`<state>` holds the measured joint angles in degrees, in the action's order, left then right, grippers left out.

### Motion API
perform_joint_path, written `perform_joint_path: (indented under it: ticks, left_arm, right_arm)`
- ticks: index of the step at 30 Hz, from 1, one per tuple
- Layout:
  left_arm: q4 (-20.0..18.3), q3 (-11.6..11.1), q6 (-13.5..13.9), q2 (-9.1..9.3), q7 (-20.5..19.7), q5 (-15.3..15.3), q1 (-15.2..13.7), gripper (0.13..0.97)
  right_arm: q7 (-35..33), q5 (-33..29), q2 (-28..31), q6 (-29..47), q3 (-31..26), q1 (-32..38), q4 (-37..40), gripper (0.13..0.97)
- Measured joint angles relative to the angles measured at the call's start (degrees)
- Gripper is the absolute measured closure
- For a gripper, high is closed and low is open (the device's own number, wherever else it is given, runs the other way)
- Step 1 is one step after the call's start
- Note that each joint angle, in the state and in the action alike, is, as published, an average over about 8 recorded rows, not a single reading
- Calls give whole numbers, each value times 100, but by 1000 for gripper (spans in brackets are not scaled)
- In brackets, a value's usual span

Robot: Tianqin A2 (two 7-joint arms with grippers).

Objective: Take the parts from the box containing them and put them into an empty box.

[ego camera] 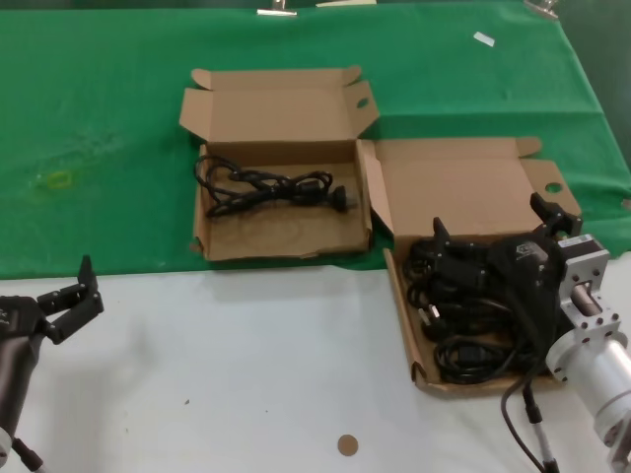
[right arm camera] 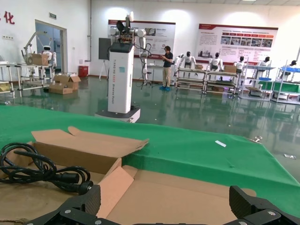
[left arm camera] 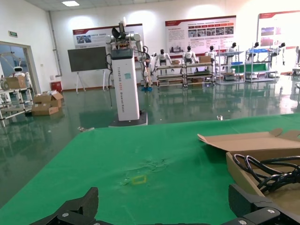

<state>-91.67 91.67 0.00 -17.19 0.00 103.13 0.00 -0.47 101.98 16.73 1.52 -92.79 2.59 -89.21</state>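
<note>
The wider brown box point(ego camera: 406, 325) at the right holds several coiled black cords point(ego camera: 463, 325). My right gripper point(ego camera: 496, 229) is open and empty, hovering just over those cords in front of the box's raised lid point(ego camera: 463, 187); the lid also shows in the right wrist view point(right arm camera: 187, 197). The squarer brown box point(ego camera: 286, 241) at the middle back holds one black cord point(ego camera: 266, 187), which also shows in the right wrist view point(right arm camera: 37, 168) and the left wrist view point(left arm camera: 269, 171). My left gripper point(ego camera: 74, 296) is open and empty over the white table at the front left.
A green cloth point(ego camera: 99, 118) covers the back half of the table and a white surface point(ego camera: 246, 374) the front. A small brown disc point(ego camera: 346, 444) lies near the front edge. A yellow mark point(ego camera: 59, 179) sits on the cloth at the left.
</note>
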Motion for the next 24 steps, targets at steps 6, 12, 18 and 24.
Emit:
perform_joint_path:
  ticks: [6,12,18,24]
  left_arm:
    - [0,0,0,0,0,0,0,132]
    - [0,0,0,0,0,0,0,132]
    - [0,0,0,0,0,0,0,132]
    - [0,0,0,0,0,0,0,132]
  right_arm:
    - [0,0,0,0,0,0,0,129]
    - [0,0,0,0,0,0,0,129]
    - [0,0,0,0,0,0,0,129]
    - [0,0,0,0,0,0,0,129]
